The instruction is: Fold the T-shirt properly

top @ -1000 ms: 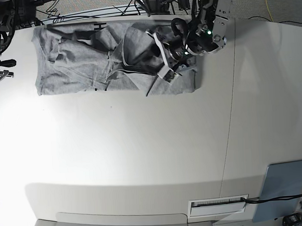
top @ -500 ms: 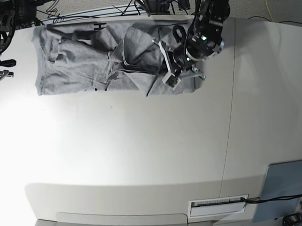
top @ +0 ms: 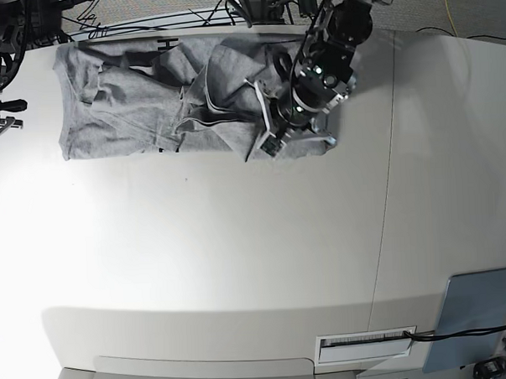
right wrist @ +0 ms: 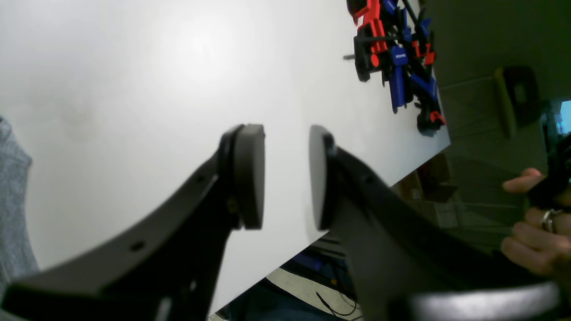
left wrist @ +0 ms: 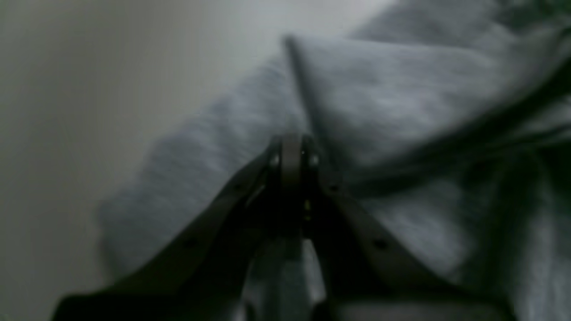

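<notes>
- We could read no full word in the black lettering on the grey T-shirt (top: 148,102).
- Left gripper (left wrist: 292,151) pinched a T-shirt fold.
- Right gripper (right wrist: 285,176) stood parted, holding nothing, above the white table (right wrist: 134,67).

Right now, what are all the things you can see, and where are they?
T-shirt: one, heather grey with black lettering, crumpled along the table's far edge.
Table: one, white, fills most of the base view.
Clamps: a pile, red, blue and black, near a table edge in the right wrist view.
Flat panel: one, grey-blue, at the table's near right corner.
Person's hand: one, wearing a ring, beyond the table edge.
Left end effector: one, black, shut on the T-shirt at its right end.
Right end effector: one, black, jaws apart, holding nothing, above bare table.
</notes>
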Available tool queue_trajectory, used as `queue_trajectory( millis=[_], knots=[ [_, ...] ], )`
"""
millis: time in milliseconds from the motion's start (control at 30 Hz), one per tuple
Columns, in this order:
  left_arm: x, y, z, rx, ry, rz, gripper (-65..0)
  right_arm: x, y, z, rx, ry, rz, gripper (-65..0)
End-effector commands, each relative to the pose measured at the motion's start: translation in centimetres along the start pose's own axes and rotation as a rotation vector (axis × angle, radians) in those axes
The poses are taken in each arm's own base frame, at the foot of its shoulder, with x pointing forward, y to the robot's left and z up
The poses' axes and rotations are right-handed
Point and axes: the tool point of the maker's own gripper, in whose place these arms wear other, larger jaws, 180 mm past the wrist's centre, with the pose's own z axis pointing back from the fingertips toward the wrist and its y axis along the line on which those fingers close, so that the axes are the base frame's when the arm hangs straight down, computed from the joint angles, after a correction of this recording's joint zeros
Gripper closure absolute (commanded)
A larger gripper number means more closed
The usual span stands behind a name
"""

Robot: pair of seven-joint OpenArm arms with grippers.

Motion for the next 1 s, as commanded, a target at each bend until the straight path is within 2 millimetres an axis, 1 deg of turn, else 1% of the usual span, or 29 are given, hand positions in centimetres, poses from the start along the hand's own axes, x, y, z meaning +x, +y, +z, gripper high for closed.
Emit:
queue_trajectory(
  millis=[0, 67, 200, 333, 367, 433, 533, 600, 833, 967],
  knots=[
    [1.2, -0.2, 0.2, -0.015, -0.043, -0.009, 0.0, 1.2, -1.2, 0.2, -0.036, -0.039, 0.005, -17.3],
    [0.8, -0.8, 0.2, -0.047, -0.022, -0.039, 0.0, 1.2, -1.2, 0.2, -0.036, -0.039, 0.005, -17.3],
    [-0.4, -0.8, 0.2, -0.052, 0.041, -0.051, 0.0, 1.2, -1.2, 0.2, -0.036, -0.035, 0.005, -17.3],
    [-1.6, -0.9, 0.5, -0.091, 0.074, -0.099, 0.0, 1.2, -1.2, 0.2, -0.036, -0.036, 0.005, -17.3],
    [-1.7, -1.1, 0.6, -0.107, 0.073, -0.100, 0.0, 1.2, -1.2, 0.2, -0.036, -0.036, 0.005, -17.3],
    [-1.6, -1.9, 0.8, -0.161, 0.059, -0.089, 0.0, 1.2, -1.2, 0.2, -0.036, -0.037, 0.005, -17.3],
    [-0.9, -3.6, 1.1, -0.253, 0.021, -0.066, 0.0, 1.2, -1.2, 0.2, -0.036, -0.036, 0.005, -17.3],
    [-0.2, -4.4, 1.2, -0.287, -0.010, -0.053, 0.0, 1.2, -1.2, 0.2, -0.036, -0.035, 0.005, -17.3],
    [2.9, -5.7, 1.1, -0.322, -0.117, -0.010, 0.0, 1.1, -1.2, 0.2, -0.036, -0.032, 0.005, -17.3],
    [5.0, -7.0, 1.2, -0.358, -0.186, 0.000, 0.0, 1.1, -1.2, 0.2, -0.036, -0.032, 0.005, -17.3]
  ],
)
